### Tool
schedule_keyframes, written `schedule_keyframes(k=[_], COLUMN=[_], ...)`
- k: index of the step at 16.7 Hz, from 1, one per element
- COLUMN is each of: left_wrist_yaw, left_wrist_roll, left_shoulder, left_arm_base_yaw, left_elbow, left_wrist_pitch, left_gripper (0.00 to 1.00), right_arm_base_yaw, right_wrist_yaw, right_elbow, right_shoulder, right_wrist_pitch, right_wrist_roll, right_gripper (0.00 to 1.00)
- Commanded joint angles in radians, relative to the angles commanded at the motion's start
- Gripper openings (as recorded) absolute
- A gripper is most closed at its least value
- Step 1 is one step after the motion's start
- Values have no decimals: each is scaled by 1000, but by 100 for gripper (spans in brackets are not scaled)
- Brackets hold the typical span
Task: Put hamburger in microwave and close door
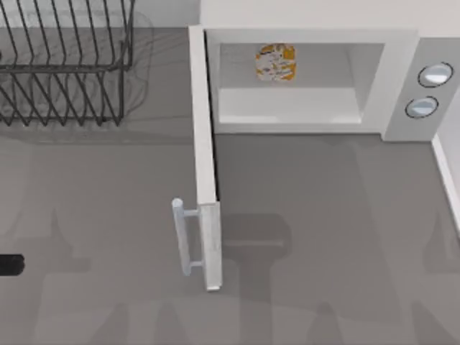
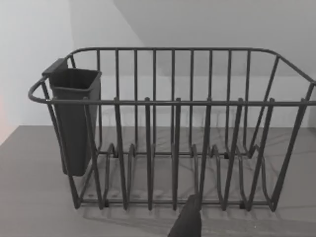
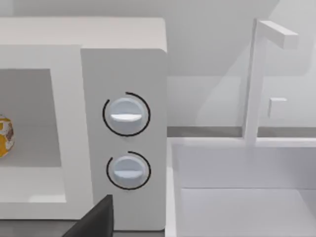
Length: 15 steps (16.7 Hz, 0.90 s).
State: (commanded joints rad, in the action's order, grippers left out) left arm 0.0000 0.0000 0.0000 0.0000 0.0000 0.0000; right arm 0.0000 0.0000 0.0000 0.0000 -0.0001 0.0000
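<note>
Hamburger (image 1: 276,62) inside the open microwave (image 1: 316,36).
One white-wrapped lump with orange-yellow patches; one door (image 1: 205,158) swung wide; two knobs (image 3: 126,115). I cannot tell my jaws' state.

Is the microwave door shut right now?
No, the door stands swung wide open from the microwave, with the hamburger sitting inside.

Microwave (image 1: 316,79) sitting at the surface's (image 1: 323,237) far edge, toward the right corner. Hamburger (image 1: 275,62) lying inside it, against the cavity's back left. Door (image 1: 204,158) standing open, swinging out from the cavity's left side toward the near edge, handle (image 1: 180,237) facing left. Knobs (image 1: 429,90) sitting right of the cavity. Dish rack (image 1: 65,65) sitting at the far left corner, cup (image 2: 74,118) hanging at one end.
</note>
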Motion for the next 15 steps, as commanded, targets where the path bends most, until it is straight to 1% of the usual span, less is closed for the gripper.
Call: schedule_keyframes(k=[4, 5, 13, 15], left_wrist_yaw=[0, 0, 0, -2], left_wrist_roll=[0, 0, 0, 1], left_shoulder=[0, 0, 0, 13], left_arm_base_yaw=[0, 0, 0, -15], left_elbow=[0, 0, 0, -1], left_wrist_pitch=[0, 0, 0, 13], left_gripper=[2, 0, 0, 0], right_arm_base_yaw=[0, 0, 0, 0], right_wrist_yaw=[0, 0, 0, 0], right_elbow=[0, 0, 0, 0], right_shoulder=[0, 0, 0, 0], right_wrist_pitch=[0, 0, 0, 0], right_wrist_roll=[0, 0, 0, 0], right_gripper=[100, 100, 100, 100])
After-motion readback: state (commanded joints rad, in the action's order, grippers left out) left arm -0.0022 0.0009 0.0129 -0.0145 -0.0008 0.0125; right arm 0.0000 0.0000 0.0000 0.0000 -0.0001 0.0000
